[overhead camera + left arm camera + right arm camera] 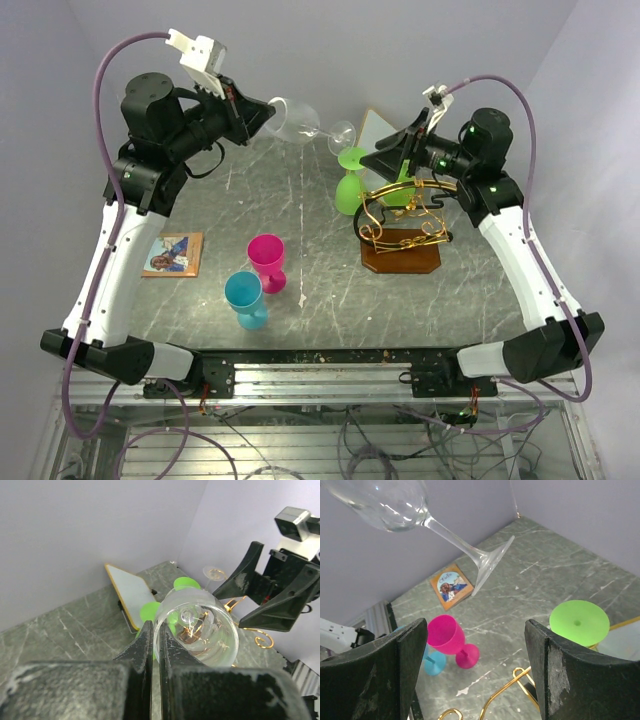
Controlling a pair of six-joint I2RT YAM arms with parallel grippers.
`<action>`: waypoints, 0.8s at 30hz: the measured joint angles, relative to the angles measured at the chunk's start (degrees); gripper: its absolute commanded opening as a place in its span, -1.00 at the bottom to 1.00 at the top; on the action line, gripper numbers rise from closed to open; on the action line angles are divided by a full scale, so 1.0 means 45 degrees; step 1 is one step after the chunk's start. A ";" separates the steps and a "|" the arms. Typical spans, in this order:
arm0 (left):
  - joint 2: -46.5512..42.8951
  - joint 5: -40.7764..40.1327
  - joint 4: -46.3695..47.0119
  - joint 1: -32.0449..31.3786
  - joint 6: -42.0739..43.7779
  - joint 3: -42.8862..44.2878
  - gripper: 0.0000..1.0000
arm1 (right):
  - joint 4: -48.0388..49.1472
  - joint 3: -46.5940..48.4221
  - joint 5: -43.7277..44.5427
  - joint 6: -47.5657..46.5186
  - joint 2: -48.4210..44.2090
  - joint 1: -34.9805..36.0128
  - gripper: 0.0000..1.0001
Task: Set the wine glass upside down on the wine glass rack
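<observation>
A clear wine glass (298, 122) lies on its side in the air at the back of the table, its foot toward the right arm. My left gripper (266, 112) is shut on its rim; in the left wrist view the gripper (156, 630) pinches the glass (200, 630) wall between both fingers. The gold wire rack (400, 215) stands on its brown base at the right, with a green glass (350, 185) hung upside down on it. My right gripper (375, 160) is open and empty above the rack, below the clear glass (395, 505) in its own view (476, 630).
A pink glass (267, 262) and a blue glass (245, 298) stand at centre front. A picture card (173, 253) lies at the left. A white gold-edged panel (378, 125) leans at the back wall. The walls stand close behind both grippers.
</observation>
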 measured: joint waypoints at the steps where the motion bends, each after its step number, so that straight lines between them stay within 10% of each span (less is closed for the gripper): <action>1: 0.0000 0.0097 0.0039 0.0000 -0.0141 0.0000 -0.86 | 0.0209 -0.0049 -0.0078 0.0243 0.0034 0.0010 0.54; 24: 0.0170 0.1132 0.0957 -0.0029 -0.1467 -0.0636 -0.86 | 0.1768 -0.0209 -0.0403 0.2589 0.0947 0.0631 -0.35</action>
